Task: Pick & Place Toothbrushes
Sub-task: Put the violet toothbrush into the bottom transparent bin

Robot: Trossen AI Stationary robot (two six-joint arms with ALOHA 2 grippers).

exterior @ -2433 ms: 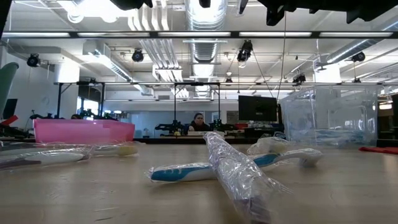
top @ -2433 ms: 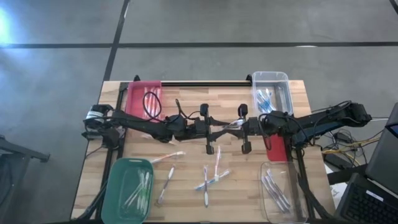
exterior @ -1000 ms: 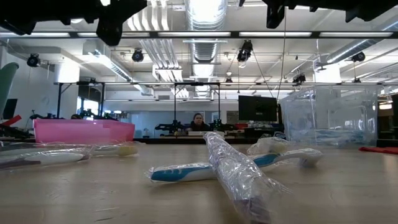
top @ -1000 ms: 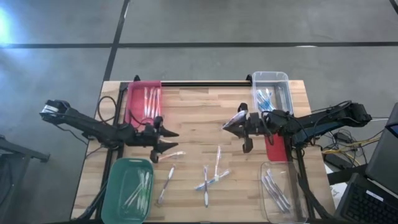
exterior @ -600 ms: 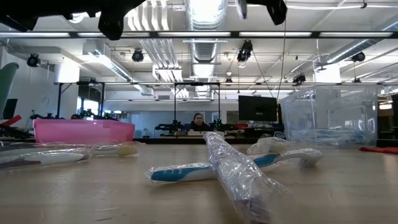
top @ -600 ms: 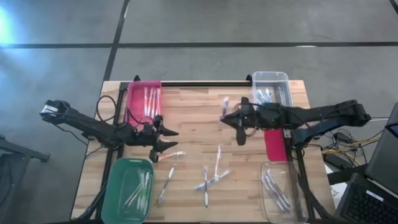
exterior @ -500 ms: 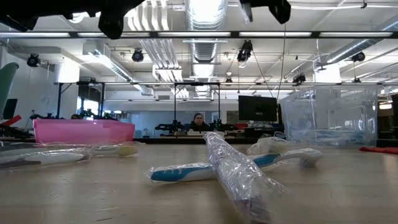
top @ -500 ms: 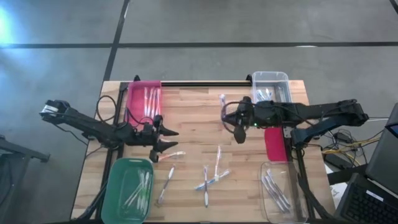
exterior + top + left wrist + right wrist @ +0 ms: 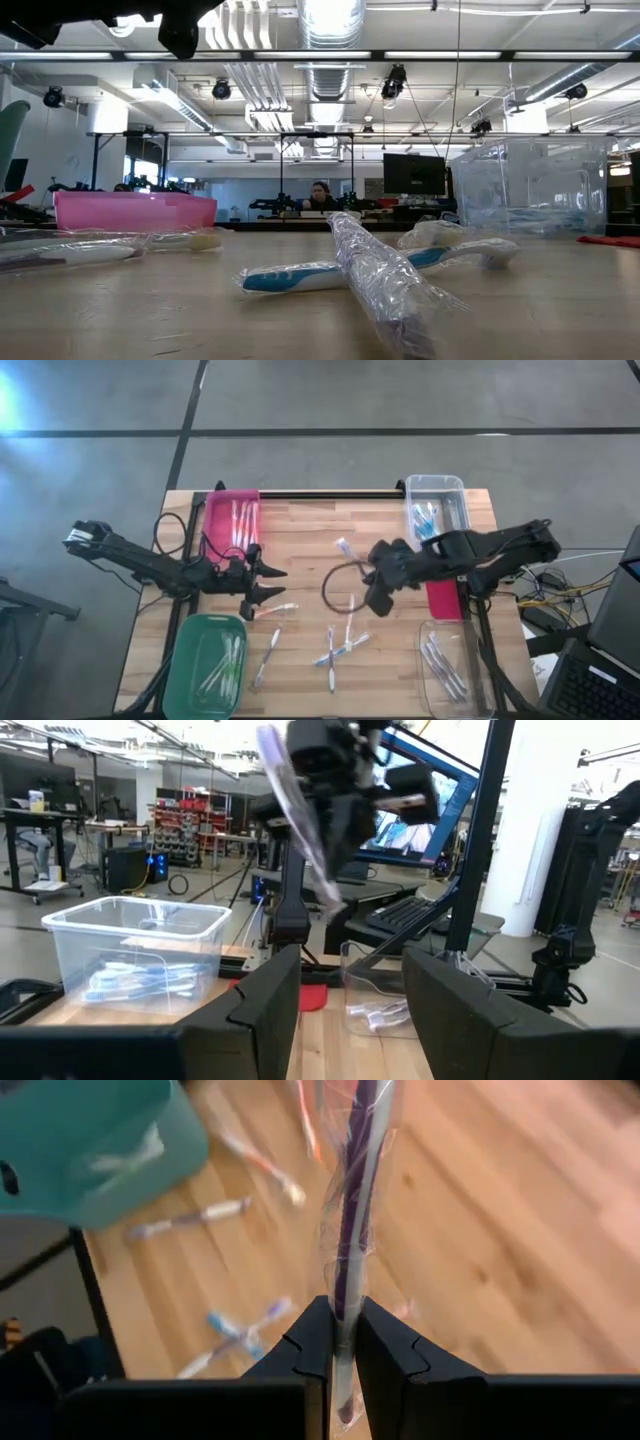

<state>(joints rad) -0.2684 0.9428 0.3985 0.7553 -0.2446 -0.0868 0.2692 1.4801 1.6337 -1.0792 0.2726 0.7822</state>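
While my right gripper (image 9: 338, 1342) was clamped on a wrapped purple toothbrush (image 9: 352, 1210) above the middle of the bench (image 9: 310, 540), the grip looked risky to me: only the low end sat between the fingers, and the slick wrapper could have let it slide or swing out as the arm turned, dropping it among the loose toothbrushes (image 9: 340, 645) nearer the front. My left gripper (image 9: 262, 584) waited with its jaws apart, empty, just beside the pink bin (image 9: 216, 510) and above one wrapped brush (image 9: 272, 610). The bench was pale wood planks, with a green bin (image 9: 190, 635) near left, a clear bin (image 9: 434, 485) far right and another near right. Beyond lay an open workshop with ceiling lights, ducts and a seated person (image 9: 320, 194).
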